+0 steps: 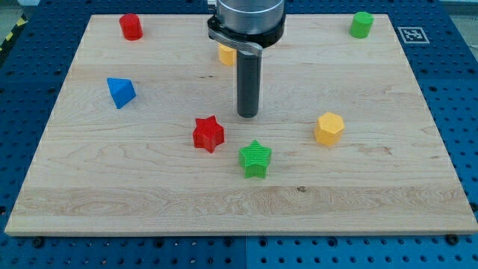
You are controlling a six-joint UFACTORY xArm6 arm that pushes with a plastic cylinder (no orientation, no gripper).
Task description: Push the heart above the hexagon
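Observation:
A yellow hexagon [328, 128] lies on the wooden board [373, 209], right of centre. A yellow block [225, 54] near the view's top is mostly hidden behind the arm's head, so I cannot make out its shape. My tip [248, 114] rests on the board near the centre. It is below that yellow block and well to the left of the hexagon, touching no block. A red star [208, 134] lies just below and left of the tip. A green star [255, 158] lies just below it.
A red block [131, 27] sits at the top left and a green block [362, 24] at the top right. A blue triangular block [119, 92] lies at the left. The board's edges border a blue perforated table.

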